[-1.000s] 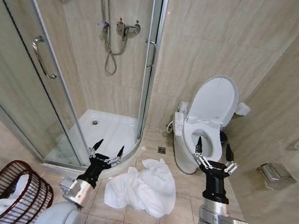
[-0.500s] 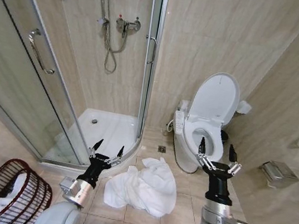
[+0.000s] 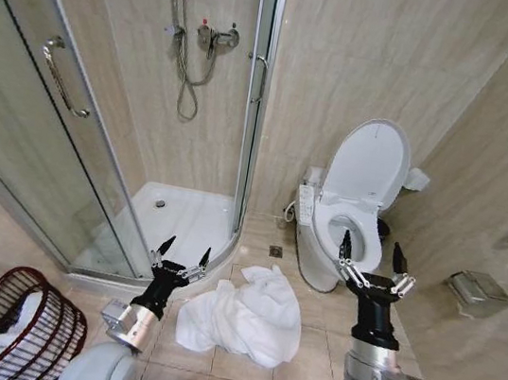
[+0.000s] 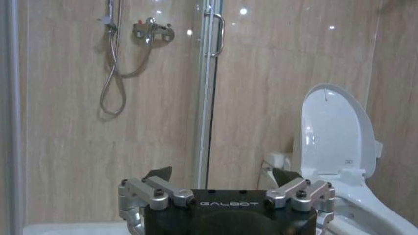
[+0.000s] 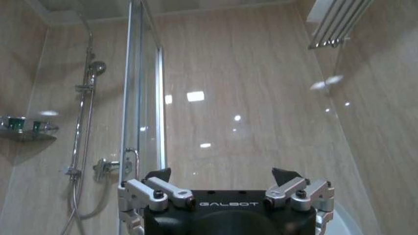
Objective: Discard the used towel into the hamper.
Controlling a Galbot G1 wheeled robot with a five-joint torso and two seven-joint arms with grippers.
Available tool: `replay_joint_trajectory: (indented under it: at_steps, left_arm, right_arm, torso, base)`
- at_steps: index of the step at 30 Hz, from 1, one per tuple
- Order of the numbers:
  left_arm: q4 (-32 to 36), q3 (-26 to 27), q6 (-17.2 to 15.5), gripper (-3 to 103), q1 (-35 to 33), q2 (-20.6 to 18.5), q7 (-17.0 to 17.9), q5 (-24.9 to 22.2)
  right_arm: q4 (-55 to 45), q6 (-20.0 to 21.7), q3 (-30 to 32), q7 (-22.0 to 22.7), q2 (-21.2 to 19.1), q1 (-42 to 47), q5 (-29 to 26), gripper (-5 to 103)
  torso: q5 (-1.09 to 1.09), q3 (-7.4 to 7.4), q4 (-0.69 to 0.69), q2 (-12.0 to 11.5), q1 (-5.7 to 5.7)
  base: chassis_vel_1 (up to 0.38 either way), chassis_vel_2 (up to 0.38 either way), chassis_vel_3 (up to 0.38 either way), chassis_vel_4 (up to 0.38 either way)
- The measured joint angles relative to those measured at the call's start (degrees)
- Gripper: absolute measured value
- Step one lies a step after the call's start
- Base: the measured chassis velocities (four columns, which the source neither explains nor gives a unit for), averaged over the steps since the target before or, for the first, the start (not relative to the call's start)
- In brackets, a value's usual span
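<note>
Lying crumpled between both spread pincers (image 3: 182,253) (image 3: 369,248): towel (image 3: 243,315).

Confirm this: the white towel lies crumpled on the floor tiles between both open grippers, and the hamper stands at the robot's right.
One thing is wrong: the hamper stands at the robot's left, as the head view shows. The rest holds: the white towel lies crumpled on the floor tiles between the open left gripper and open right gripper.

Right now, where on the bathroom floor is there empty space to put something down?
Bare tiles lie between the towel and the toilet, around the floor drain. More bare floor sits between the hamper and the shower sill. It is crowded in the middle, where the towel spreads between the left end effector and right end effector.
</note>
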State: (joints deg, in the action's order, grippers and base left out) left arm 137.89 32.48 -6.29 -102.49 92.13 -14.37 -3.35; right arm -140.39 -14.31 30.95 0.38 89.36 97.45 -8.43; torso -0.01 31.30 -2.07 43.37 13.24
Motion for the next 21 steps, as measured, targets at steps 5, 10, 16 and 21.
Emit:
replay_joint_trajectory:
  at_steps: [5,10,16,21]
  left_arm:
    - [0.00,0.00,0.00,100,0.00,0.01,0.00,0.00]
    - [0.00,0.00,0.00,100,0.00,0.00,0.00,0.00]
    - [0.00,0.00,0.00,100,0.00,0.01,0.00,0.00]
    - [0.00,0.00,0.00,100,0.00,0.00,0.00,0.00]
  right_arm:
    - [-1.24,4.38,0.63,0.59,-2.71,-3.10,-2.09,100]
    - [-2.58,3.97,0.06,0.62,-2.63,-1.27,-1.87,100]
    - [-2.95,2.58,-0.74,0.21,-0.10,-1.98,2.39,100]
    - [-2.95,2.22,-0.68,-1.19,1.61,-4.64,3.81,100]
  torso:
    - [0.00,-0.71,-0.03,-1.27,-0.55]
    - [0.01,-1.54,0.00,-2.71,-1.18]
    - [0.00,-2.47,-0.01,-4.29,-1.84]
    - [0.01,-3.01,-0.01,-5.26,-2.25]
  base:
    - [0.000,0.000,0.000,0.000]
    - [0.000,0.000,0.000,0.000]
    - [0.000,0.000,0.000,0.000]
    - [0.000,0.000,0.000,0.000]
